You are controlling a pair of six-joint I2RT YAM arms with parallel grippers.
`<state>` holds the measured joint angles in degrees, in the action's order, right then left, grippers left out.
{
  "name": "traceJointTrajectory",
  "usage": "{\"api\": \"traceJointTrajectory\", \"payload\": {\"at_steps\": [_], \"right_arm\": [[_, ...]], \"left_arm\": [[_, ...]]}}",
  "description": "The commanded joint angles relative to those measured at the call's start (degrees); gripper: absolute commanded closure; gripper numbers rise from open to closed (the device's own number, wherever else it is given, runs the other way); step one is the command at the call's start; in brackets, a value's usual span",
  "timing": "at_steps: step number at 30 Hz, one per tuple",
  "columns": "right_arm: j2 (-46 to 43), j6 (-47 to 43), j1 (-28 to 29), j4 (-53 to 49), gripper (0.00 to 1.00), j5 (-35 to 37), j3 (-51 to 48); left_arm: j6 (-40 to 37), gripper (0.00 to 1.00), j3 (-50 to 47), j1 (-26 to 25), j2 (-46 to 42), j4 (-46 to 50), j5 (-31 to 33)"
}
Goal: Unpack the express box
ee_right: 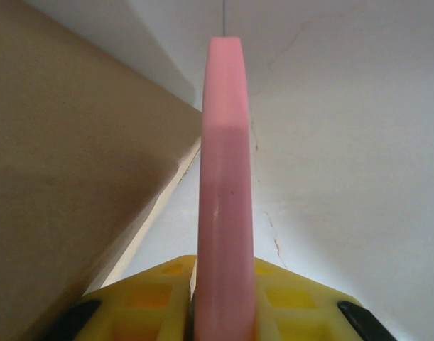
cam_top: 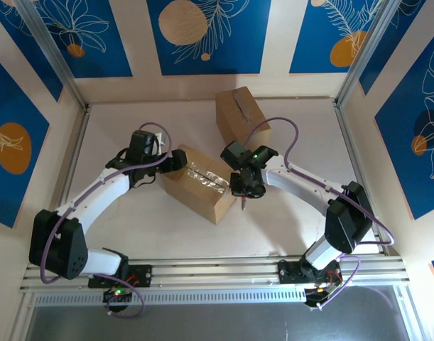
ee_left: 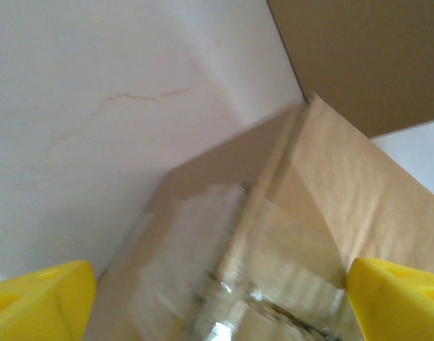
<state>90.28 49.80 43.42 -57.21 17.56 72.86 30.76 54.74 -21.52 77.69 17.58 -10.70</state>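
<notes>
Since the tape is not yet cut, the step in hand looks like slitting the seam of the box (cam_top: 199, 183). It sits mid-surface, turned at an angle, w/ a shiny tape strip (cam_top: 202, 177) running along its top.

At its far-left corner the left gripper (cam_top: 175, 158) is spread wide. Its yellow fingers (ee_left: 39, 298) sit either side of the taped end in the wrist view. Can't tell if they actually press the cardboard.

Just off the box's right end, the right gripper (cam_top: 243, 188) is clenched on a pink cutter (ee_right: 224, 185). The tip points toward the near side, over bare surface (cam_top: 131, 220), w/ the box wall just left of it in the right wrist view. It isn't touching the tape.

To do it well, in my view:
- Bring the left gripper firm against the box first, else the box will prob. slide or spin under the blade.
- Lift the cutter tip over the right end of the tape and line it up w/ the seam.
- Go shallow, just thru the tape, and pull along the seam in one steady pass. Too deep risks the contents.
- Watch the cutter's angle, since a slim tool may twist in the grip.

A 2nd box (cam_top: 239, 114) sits at the far side, apart from the work, so no issue.
</notes>
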Motion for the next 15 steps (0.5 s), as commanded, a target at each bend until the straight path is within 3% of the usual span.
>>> {"api": "traceJointTrajectory", "payload": {"at_steps": [1,4,15], "right_arm": [[-0.86,-1.86,-1.19,7.0,1.0,-1.52,0.48],[-1.97,-2.7,-2.94,7.45,1.0,-1.7,-0.81],[-2.69,-5.6,-5.14,9.57,1.0,-3.8,-2.77]], "left_arm": [[-0.18,0.07,-0.57,-2.95,-1.25,4.28,-6.26],[-0.61,0.0,0.71,-3.44,-2.0,4.77,-5.26],[-6.31,0.0,3.52,-3.44,-2.36,0.31,2.69]]}}
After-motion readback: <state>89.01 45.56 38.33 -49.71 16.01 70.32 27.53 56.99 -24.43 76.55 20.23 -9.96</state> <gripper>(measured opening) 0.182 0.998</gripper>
